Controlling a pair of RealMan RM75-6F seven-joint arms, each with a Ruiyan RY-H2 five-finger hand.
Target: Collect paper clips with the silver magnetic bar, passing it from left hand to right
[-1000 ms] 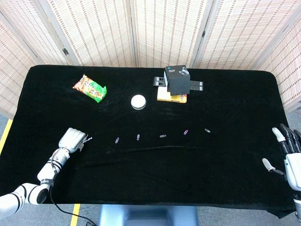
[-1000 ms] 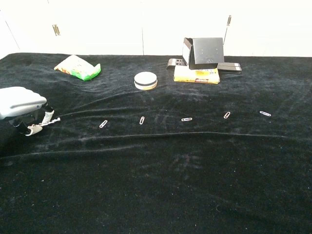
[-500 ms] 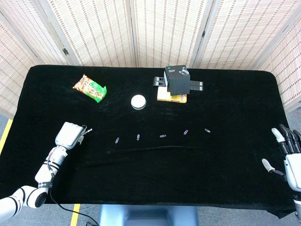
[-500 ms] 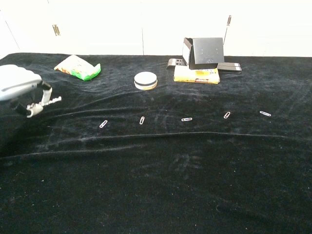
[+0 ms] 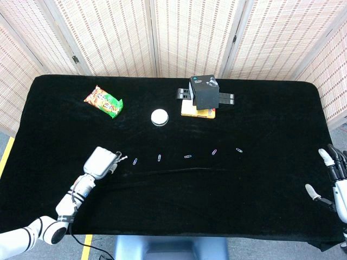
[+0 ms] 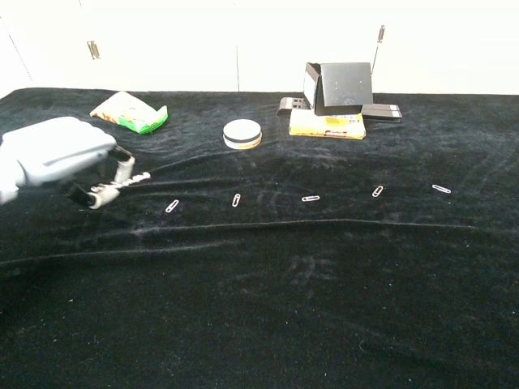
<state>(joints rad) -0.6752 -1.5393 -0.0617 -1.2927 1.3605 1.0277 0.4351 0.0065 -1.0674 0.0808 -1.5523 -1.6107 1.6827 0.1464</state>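
Your left hand point(image 5: 101, 161) pinches the silver magnetic bar point(image 6: 132, 179) between its fingers point(image 6: 123, 168), tip pointing right toward the nearest paper clip point(image 6: 172, 206), just beside it but apart. You hold it low and angled, likely so the tip can sweep along the row. Five paper clips point(image 5: 187, 156) lie in a left-to-right line across the middle of the desk point(image 5: 260, 179), probably spaced that way for one pass. None sits on the bar that I can tell. Your right hand point(image 5: 337, 181) waits at the near right edge, fingers apart, holding nothing, well apart from the clips, presumably staged for the handover. Black cloth covers the desk, wrinkled near the clips. At the far side: snack bag point(image 5: 103, 101), round white tin point(image 5: 159, 117), black box point(image 5: 204, 93) on a yellow pack point(image 6: 327, 124). Woven folding screens point(image 5: 190, 32) stand behind.
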